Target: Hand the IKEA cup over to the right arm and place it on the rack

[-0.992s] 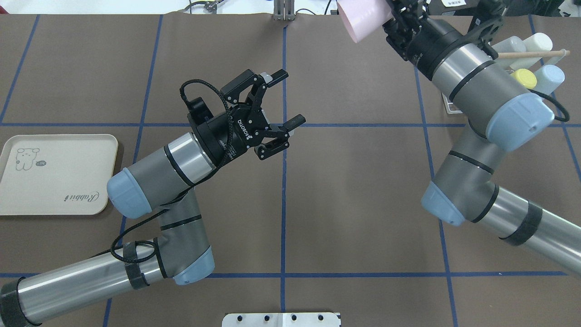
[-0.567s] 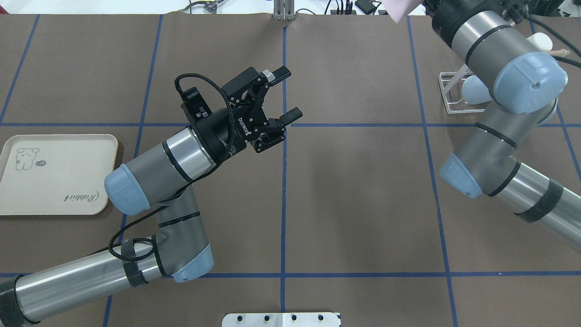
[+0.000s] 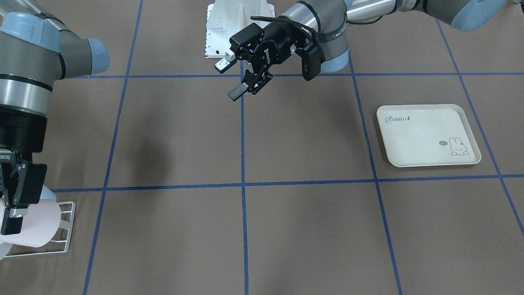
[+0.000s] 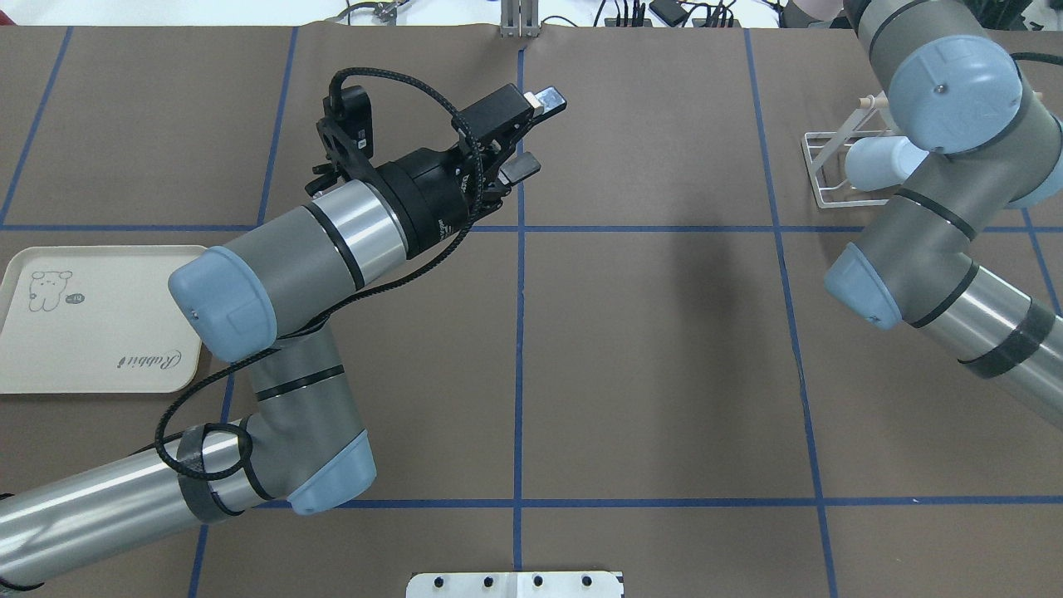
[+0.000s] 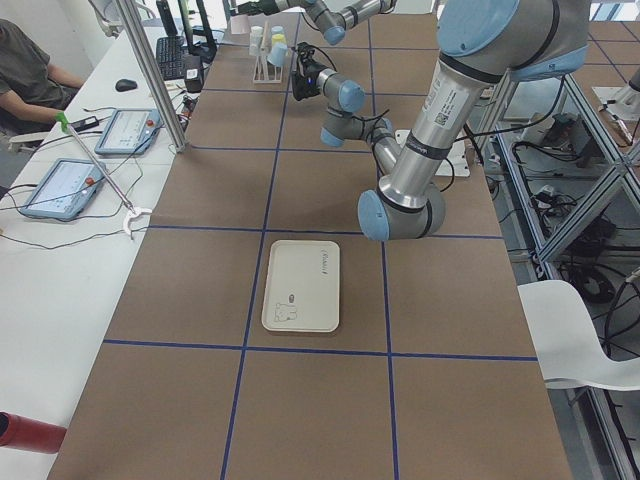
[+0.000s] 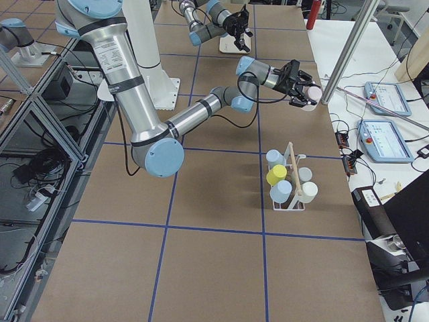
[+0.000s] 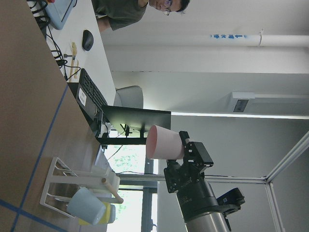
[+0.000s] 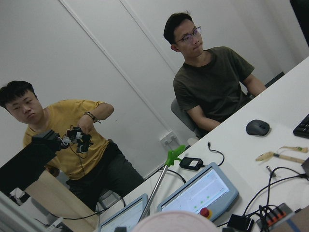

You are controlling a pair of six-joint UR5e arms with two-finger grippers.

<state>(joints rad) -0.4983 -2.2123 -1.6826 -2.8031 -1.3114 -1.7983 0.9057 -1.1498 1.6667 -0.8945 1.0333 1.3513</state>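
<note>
**A:** Right end effector [image 7: 189, 153], state?

**B:** Clamped on the pink cup [image 7: 164, 142], gripping the end away from the desk [image 4: 648, 332]. The mouth looks to face down. I read the hand-over as done, so the step in hand is the placing.

**A:** Cup position against the rack [image 7: 77, 175]?

**B:** Above it and apart, clear of the dowel [image 7: 112, 189]. The front view shows the cup overlapping the rack, but that view is steep. I can't fix the line-up from it alone.

**A:** Rack contents?

**B:** Others already sit on it: a blue cup [image 6: 281, 191], a yellow cup [image 6: 276, 176] and a white cup [image 6: 308, 191] among them. Which prong is free I cannot tell.

**A:** How to do it well, then?

**B:** My judgement:
- Pick the free prong first.
- Tilt the pink cup so its axis matches the prong's slant.
- Descend along that slant, not straight down.
- Keep the cup wall off the dowel and off the neighbours, since a nudge could shift the light wire frame.
- Release only once the cup bears on the prong.

**A:** Left end effector [image 4: 531, 137]?

**B:** Fingers apart and empty, above mid-desk and well apart from the rack. I see no conflict with the right arm [image 4: 938, 208]. The tray [image 4: 91, 320] is at the far left of the desk and not involved.
</note>
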